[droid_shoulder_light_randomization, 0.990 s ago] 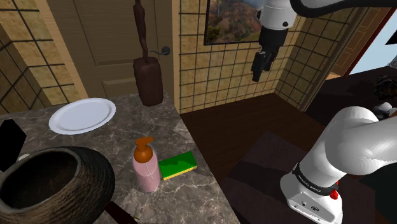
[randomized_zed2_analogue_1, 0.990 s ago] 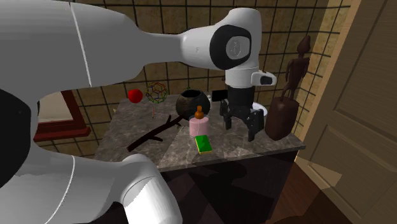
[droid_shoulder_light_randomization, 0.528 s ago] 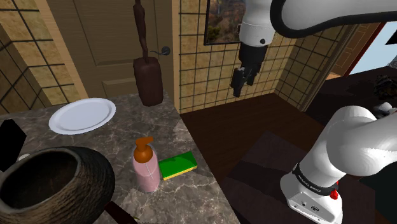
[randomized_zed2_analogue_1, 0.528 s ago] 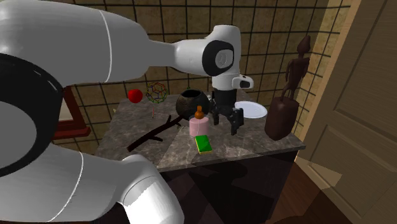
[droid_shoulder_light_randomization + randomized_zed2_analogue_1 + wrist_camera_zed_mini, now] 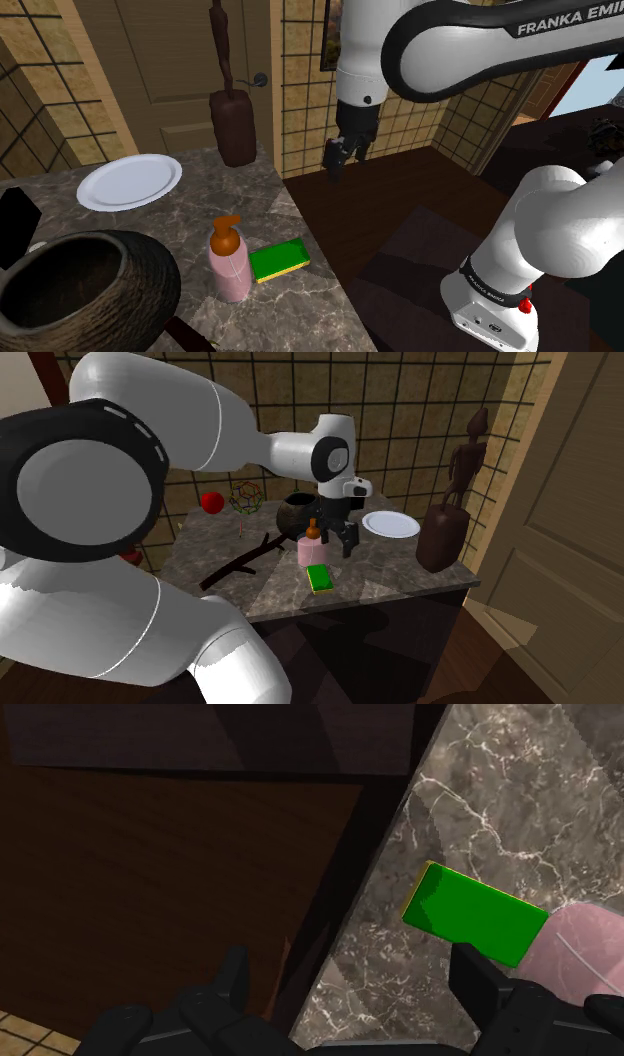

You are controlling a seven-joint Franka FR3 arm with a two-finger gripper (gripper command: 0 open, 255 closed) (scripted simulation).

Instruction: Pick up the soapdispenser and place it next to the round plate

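Subject: the soap dispenser (image 5: pixel 229 262), a pink bottle with an orange pump, stands upright on the marble counter (image 5: pixel 270 205) near its front edge, unheld. In the shoulder view a green sponge (image 5: pixel 279 259) lies just beside it at 3 o'clock, a large dark bowl (image 5: pixel 80 290) sits close at 9 o'clock, and the round white plate (image 5: pixel 129 181) rests well apart at 11 o'clock. A dark brown figurine (image 5: pixel 233 120) stands to the right of the plate.

The gripper (image 5: pixel 335 157) hangs at roughly 1 o'clock from the bottle, raised and off the counter's edge. In the wrist view its fingers (image 5: pixel 235 974) are spread wide with nothing between them, and the sponge is ahead.

Assessment: approach stage; grasp not yet made. Recommended: bring the hand over the bottle, keep the spread full, and descend to clasp the pink body below the pump. Risk noted: the sponge and bowl crowd both flanks, so one finger could nudge either and tip the bottle.
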